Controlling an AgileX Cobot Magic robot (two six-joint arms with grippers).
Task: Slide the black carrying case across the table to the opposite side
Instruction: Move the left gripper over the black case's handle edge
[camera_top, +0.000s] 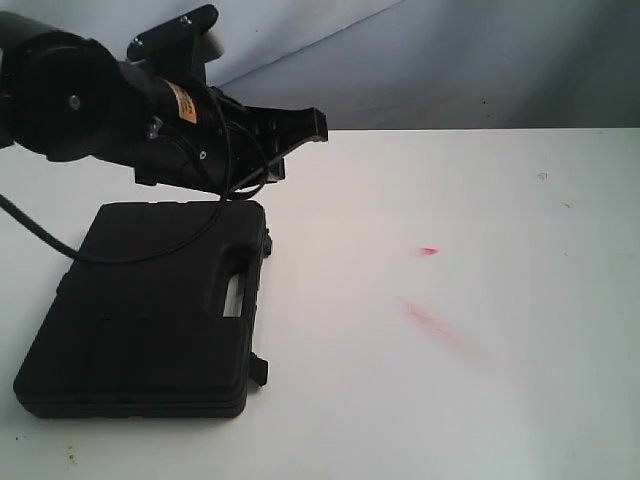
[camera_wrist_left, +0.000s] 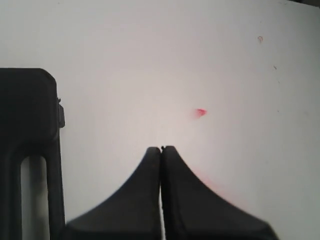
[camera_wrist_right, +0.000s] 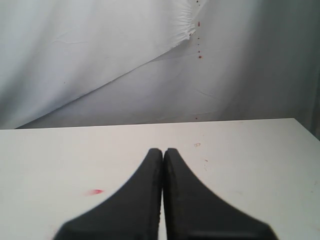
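Case: the case lies flat near the table's front left corner as the exterior view sees it, handle cut-out turned toward the table's middle.
Left gripper: the left gripper has its fingers pressed together on nothing, above bare table just beside the case's handle edge, clear of it.
Right gripper: the right gripper has its fingers together and empty, above the table, facing an edge backed by the white cloth.
Marks: red smears lie mid-table.
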